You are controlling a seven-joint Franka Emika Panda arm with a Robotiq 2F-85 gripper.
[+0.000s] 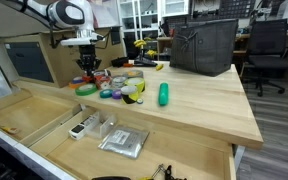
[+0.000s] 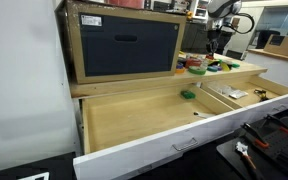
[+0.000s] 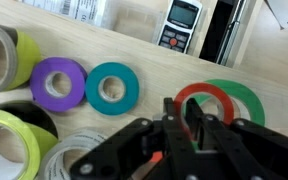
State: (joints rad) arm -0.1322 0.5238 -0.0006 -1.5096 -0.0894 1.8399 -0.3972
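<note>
Pinching a red tape roll (image 3: 206, 90) in the pincer (image 3: 184, 118) near the counter (image 3: 134, 55) edge.
Clamping narrowly on the roll's near wall, jaws almost together, red ring overlapping a green tape roll (image 3: 246, 95). Lying alongside on the wood, teal roll (image 3: 112, 88), purple roll (image 3: 58, 83) and yellow-green roll (image 3: 9, 140). Standing open just past the edge, a drawer (image 1: 44, 115) holding a handheld meter (image 3: 184, 20) and a clear packet (image 1: 124, 142) in the same compartment. Sitting farther back, a dark grey tote bag (image 1: 204, 45), contents hidden.
</note>
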